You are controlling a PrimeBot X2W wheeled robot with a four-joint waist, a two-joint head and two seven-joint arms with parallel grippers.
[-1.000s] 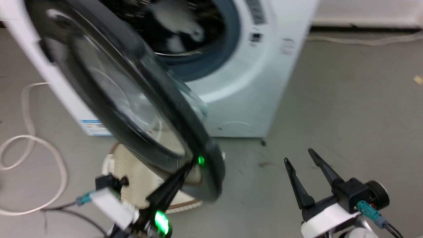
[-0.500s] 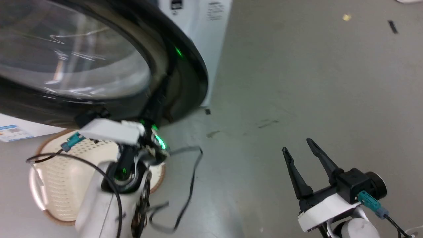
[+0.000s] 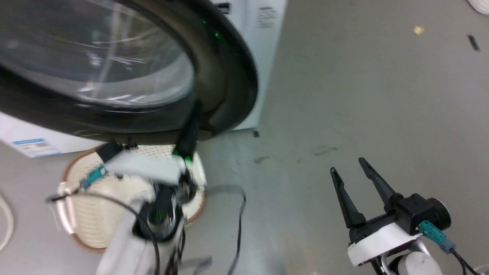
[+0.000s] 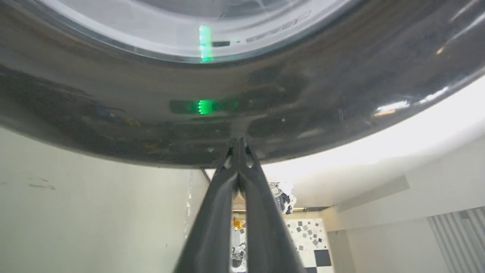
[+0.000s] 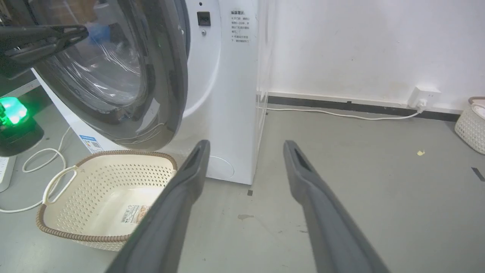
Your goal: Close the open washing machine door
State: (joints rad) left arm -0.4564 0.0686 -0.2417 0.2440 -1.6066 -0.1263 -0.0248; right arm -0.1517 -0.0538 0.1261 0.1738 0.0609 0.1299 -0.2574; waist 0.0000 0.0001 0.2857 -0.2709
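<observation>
The washing machine door [image 3: 114, 68], with its glossy black rim and bulging glass window, stands partly swung toward the white washing machine [image 3: 267, 57]. In the right wrist view the door [image 5: 166, 76] still sits at an angle off the machine's front [image 5: 227, 94]. My left gripper [image 3: 196, 109] is shut with nothing held. Its tips [image 4: 238, 141] press on the outer face of the black rim [image 4: 303, 98] near the door's free edge. Low on the right, my right gripper [image 3: 347, 166] hangs open and empty over the floor, apart from the door.
A cream perforated laundry basket [image 5: 110, 197] with a brown rim sits on the floor under the door, below my left arm. A white cable [image 5: 341, 113] runs along the wall to a socket [image 5: 422, 94]. Another basket [image 5: 471, 121] stands far right. Grey floor lies right of the machine.
The head camera has shifted. The door has swung from wide open toward the machine and now covers the drum opening. My left gripper has followed, pressed on the rim. The right gripper kept its pose.
</observation>
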